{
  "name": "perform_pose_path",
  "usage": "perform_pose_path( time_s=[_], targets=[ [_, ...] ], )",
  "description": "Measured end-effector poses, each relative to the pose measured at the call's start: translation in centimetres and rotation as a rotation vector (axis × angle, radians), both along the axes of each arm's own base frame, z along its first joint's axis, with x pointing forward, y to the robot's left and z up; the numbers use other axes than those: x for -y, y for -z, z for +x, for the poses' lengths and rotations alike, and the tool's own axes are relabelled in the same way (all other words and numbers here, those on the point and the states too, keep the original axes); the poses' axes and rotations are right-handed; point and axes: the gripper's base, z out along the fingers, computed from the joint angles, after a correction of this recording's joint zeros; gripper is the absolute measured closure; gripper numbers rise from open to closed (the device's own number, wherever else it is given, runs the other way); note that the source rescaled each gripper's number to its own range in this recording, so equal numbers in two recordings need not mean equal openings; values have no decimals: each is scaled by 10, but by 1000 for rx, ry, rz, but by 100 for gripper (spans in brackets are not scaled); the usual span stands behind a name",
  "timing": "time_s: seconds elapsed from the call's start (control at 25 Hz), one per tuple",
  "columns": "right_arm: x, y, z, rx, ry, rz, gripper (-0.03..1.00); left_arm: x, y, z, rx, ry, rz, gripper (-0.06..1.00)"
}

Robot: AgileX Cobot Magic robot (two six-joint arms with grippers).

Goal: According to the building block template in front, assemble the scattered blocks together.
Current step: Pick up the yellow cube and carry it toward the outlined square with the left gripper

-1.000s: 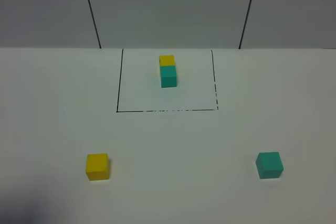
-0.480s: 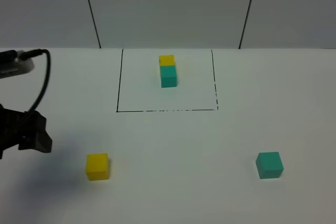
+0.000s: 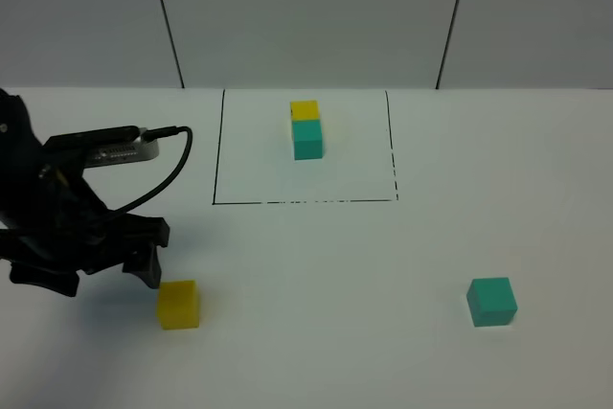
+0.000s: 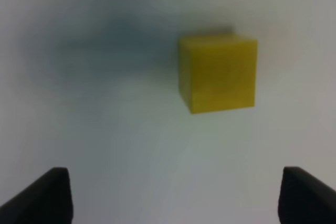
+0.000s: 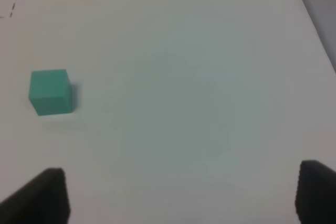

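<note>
The template, a yellow cube joined to a teal cube point(image 3: 306, 129), stands inside a black-lined rectangle point(image 3: 305, 202) at the back centre. The loose yellow cube point(image 3: 178, 304) sits at the front left and also shows in the left wrist view point(image 4: 218, 73). My left gripper point(image 3: 103, 275) is open, just left of and behind the yellow cube and apart from it; in its wrist view point(image 4: 178, 203) the cube lies ahead of the wide-spread tips. The loose teal cube point(image 3: 491, 301) sits at the front right. My right gripper point(image 5: 181, 195) is open and empty, with the teal cube point(image 5: 50, 92) ahead and off to one side.
The white table point(image 3: 316, 265) carries only the cubes and the outline. A grey panelled wall point(image 3: 306, 16) stands behind the table's far edge. The left arm's cable point(image 3: 163, 155) loops above the table at the left.
My left arm has come in from the left edge and moved right toward the yellow cube. The cubes have not moved.
</note>
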Motion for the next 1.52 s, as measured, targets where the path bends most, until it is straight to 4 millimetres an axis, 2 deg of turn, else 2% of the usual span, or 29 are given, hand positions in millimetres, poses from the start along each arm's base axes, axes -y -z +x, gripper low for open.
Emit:
perform_pose_path(
  time_s=[0.2, 0.48, 0.92, 1.52],
  targets=[
    [0, 0, 0, 0, 0, 0, 23, 22, 17, 13, -2, 54, 12, 16],
    [0, 0, 0, 0, 0, 0, 23, 25, 44, 20, -71, 20, 41, 16],
    [0, 0, 0, 0, 0, 0, 23, 39, 52, 22, -32, 47, 34, 16],
    [0, 0, 0, 0, 0, 0, 23, 39, 80, 27, -78, -9, 71, 16]
  ],
)
